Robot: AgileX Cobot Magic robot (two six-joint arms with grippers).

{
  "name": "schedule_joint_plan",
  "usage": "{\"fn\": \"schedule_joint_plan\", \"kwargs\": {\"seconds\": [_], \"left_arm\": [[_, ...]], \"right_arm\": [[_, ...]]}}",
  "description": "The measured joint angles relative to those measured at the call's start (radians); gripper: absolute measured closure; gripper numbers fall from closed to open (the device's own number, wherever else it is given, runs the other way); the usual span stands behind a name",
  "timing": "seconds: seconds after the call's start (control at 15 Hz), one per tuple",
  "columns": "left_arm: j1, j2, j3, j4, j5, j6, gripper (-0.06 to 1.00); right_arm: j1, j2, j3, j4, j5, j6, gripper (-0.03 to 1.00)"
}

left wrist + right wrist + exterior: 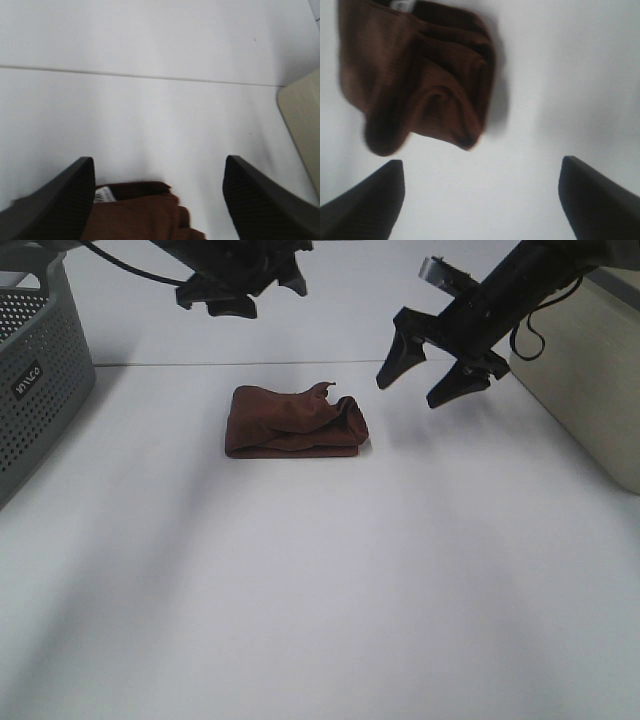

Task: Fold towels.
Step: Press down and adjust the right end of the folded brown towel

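I hold left end effector (158, 159) and right end effector (412, 390) wide, empty, leaving the folded reddish-brown terry towel (295, 421) undisturbed.

Towel (295, 423): reddish-brown terry cloth, soft, matt, nubbly pile. Tag (102, 195) on its edge: white, flat, no pile.
Table (320, 600): white, smooth, matt, faint sheen.
Laundry basket (45, 380): grey plastic, perforated wall, matt.
Bin (590, 370): cream, smooth, plastic-looking, slight gloss.
Left hand (159, 165), right hand (412, 390): black, matt, hard-plastic look. Inner pads (82, 195): finely ribbed.
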Motion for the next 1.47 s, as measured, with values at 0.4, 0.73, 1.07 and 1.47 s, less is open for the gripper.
{"fn": "schedule_joint_plan", "kwargs": {"seconds": [0.4,0.73,1.07,1.47], "left_arm": [[0.124,-0.026,0.000,0.098,0.122,0.002,0.26],[0.174,-0.026,0.000,0.102,0.218,0.002,0.26],[0.176,-0.028,0.000,0.052,0.255,0.001,0.26],[0.176,-0.028,0.000,0.046,0.258,0.001,0.26]], "right_arm": [[0.070,0.020,0.000,0.352,-0.001,-0.114,0.18],[0.200,0.040,0.000,0.383,-0.127,-0.171,0.18],[0.199,0.113,0.000,0.471,-0.205,-0.174,0.19],[0.124,0.131,0.000,0.257,-0.183,-0.055,0.19]]}}
